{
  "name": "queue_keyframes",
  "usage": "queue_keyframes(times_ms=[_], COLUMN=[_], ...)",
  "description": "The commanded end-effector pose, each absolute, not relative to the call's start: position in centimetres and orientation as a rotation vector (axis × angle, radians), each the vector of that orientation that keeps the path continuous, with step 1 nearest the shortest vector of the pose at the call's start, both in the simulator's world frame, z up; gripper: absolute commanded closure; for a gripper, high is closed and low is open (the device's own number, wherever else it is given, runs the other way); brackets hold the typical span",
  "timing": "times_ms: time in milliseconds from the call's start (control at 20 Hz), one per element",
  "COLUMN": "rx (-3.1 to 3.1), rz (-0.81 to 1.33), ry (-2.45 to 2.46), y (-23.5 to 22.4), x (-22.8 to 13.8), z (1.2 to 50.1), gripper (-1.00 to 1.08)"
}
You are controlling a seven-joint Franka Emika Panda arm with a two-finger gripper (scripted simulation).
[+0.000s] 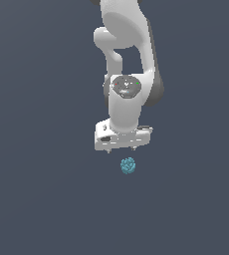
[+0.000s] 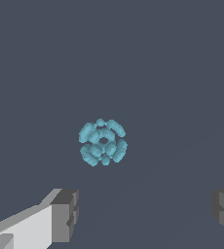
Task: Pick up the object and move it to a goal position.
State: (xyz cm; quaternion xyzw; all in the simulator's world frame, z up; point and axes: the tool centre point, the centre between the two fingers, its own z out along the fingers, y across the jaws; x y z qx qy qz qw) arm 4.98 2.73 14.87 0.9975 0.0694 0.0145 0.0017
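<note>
Slate-grey ground [image 1: 42, 199] fills both views, flat and unmarked, with no seam, wall or horizon that we can make out; it reads as one matte surface with a faint diagonal change of shade in the wrist view. On it we see the object [image 1: 128, 165], a small teal-blue ball built of many rounded lumps, like a berry cluster, with a darker hollow at its middle in the wrist view [image 2: 102, 142]. Our arm [image 1: 129, 60] is smooth, glossy white with rounded joints and a dark band along one side. Its gripper [image 1: 122, 148] hangs above the object and apart from it, the ball lying just below and a little toward the exterior view's right. In the wrist view the two blocky grey fingertips [image 2: 65, 215] stand wide apart with nothing between them, and the ball lies beyond them, nearer the finger on the white link.
</note>
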Motion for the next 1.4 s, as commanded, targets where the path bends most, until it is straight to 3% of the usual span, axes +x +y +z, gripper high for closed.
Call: queue_keyframes(times_ms=[0, 500, 950, 1350], rx=[3.125, 3.112, 3.111, 3.11], rz=[0.032, 0.003, -0.001, 0.0], ry=[0.28, 0.429, 0.438, 0.441], y=[3.7, 6.0, 6.2, 6.2], x=[5.6, 7.0, 7.0, 6.9], z=[13.3, 9.5, 8.5, 4.7], gripper=[-0.92, -0.92, -0.92, -0.92])
